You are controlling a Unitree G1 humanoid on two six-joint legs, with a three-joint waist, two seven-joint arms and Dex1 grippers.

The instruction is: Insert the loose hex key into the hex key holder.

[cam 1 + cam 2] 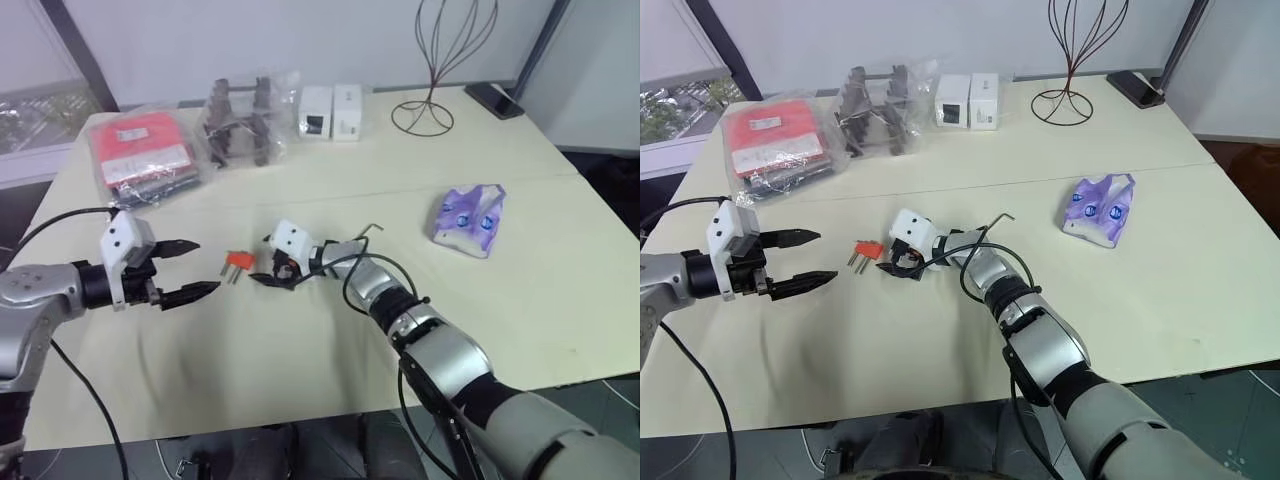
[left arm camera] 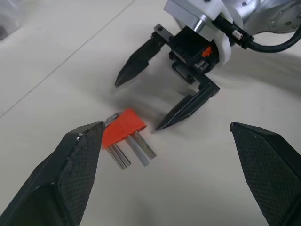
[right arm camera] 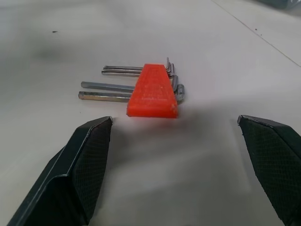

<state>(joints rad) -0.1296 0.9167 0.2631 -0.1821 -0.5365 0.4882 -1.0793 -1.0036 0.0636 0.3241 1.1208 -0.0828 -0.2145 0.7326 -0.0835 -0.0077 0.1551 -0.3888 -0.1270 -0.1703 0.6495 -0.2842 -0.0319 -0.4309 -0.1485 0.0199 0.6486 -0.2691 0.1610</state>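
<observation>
The hex key holder [image 1: 238,260] lies flat on the pale surface [image 1: 300,340] between the two tools, its silver keys pointing toward the robot. The left tool [image 1: 197,268] hovers just beside it with fingers spread wide and nothing between them; the right tool [image 1: 268,262] faces it from the other side, also spread and empty. The loose hex key [image 1: 368,232] lies behind the right arm, partly hidden by the arm and its cable, so only the bent end and part of the long arm can be made out.
</observation>
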